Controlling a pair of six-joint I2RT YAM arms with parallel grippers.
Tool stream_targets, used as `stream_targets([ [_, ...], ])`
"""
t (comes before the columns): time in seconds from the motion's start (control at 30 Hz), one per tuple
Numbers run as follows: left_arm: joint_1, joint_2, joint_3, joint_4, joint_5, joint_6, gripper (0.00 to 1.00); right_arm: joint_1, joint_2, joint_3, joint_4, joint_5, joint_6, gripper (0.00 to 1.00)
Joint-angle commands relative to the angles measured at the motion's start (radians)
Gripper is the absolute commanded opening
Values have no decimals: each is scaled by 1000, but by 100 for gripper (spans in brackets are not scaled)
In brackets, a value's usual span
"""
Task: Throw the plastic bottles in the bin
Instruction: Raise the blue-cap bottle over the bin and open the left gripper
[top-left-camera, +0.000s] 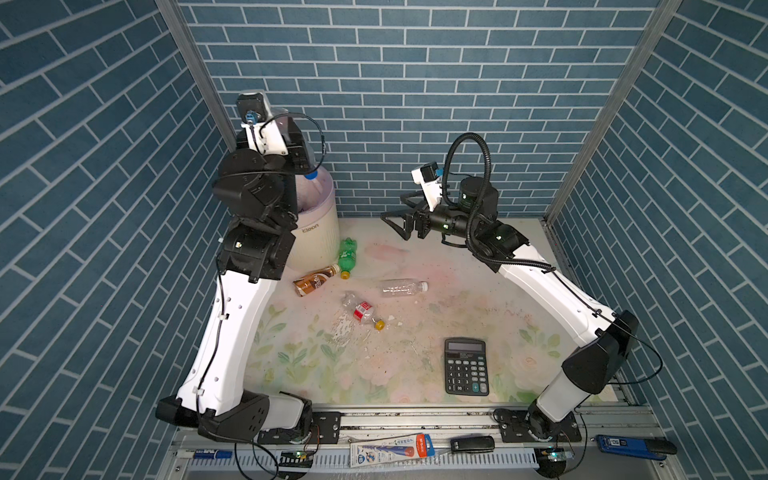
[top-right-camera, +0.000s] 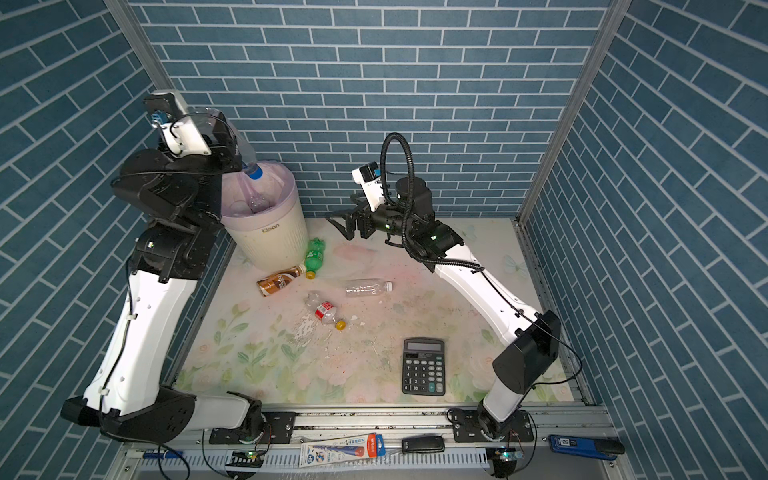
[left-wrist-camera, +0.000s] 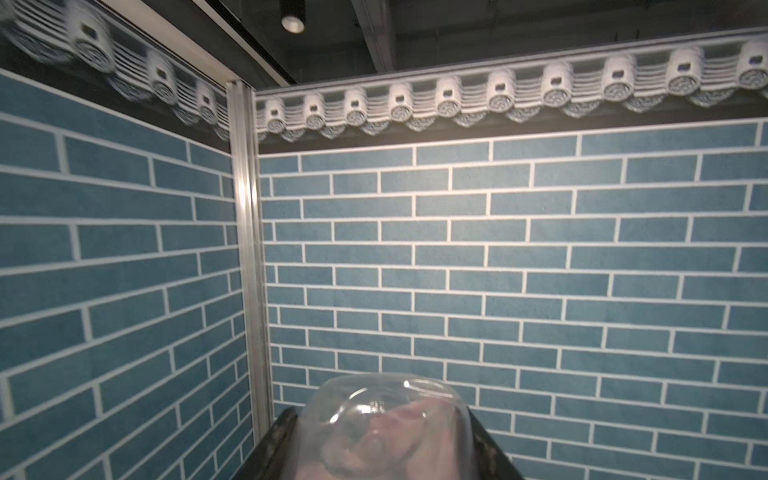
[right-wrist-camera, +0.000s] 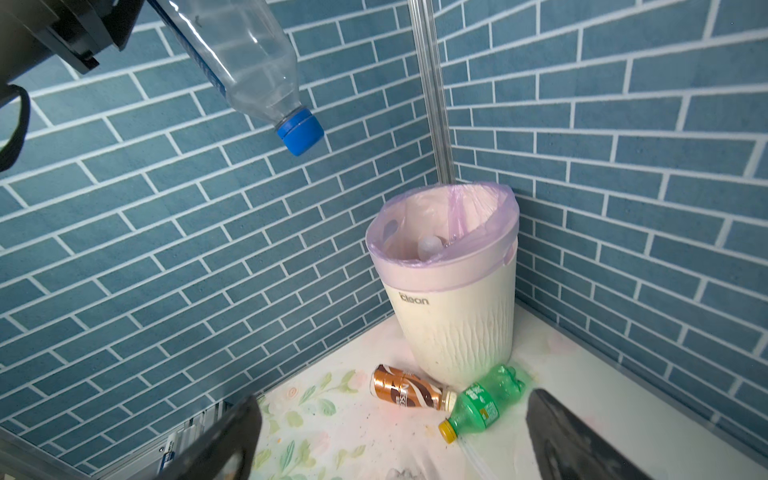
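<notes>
Upper left, a clear bottle (top-right-camera: 246, 158) overhangs the bin (top-right-camera: 270, 245), brown bottle (top-right-camera: 277, 281) and green bottle (top-right-camera: 314, 257) crowd its foot; mid-right mat (top-right-camera: 457, 307) lies open.

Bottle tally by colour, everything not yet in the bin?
Clear bottles, lying flat: 2
Blue-capped clear bottle, held aloft: 1
Brown bottle: 1
Green bottle: 1
Total: 5
</notes>
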Motion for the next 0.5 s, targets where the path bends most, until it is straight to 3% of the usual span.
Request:
stream_targets([
  [0.0, 28, 39, 43, 13, 12, 34, 49, 6, 36, 98, -2, -46, -56, 99],
  [0.2, 89, 151, 148, -23, 58, 21, 50, 6, 112, 203, -69, -34, -96, 99],
  [0.37, 236, 347, 259, -212, 127, -159, 53, 6, 160, 251, -93, -37, -107, 99],
  [0.4, 266, 401, 308, -272, 153, -204, 57, 6, 168, 259, -101, -37, -110, 99],
  [0.47, 298, 515, 426, -395, 175, -242, 78, 6, 183, 275, -113, -36, -115, 99],
])
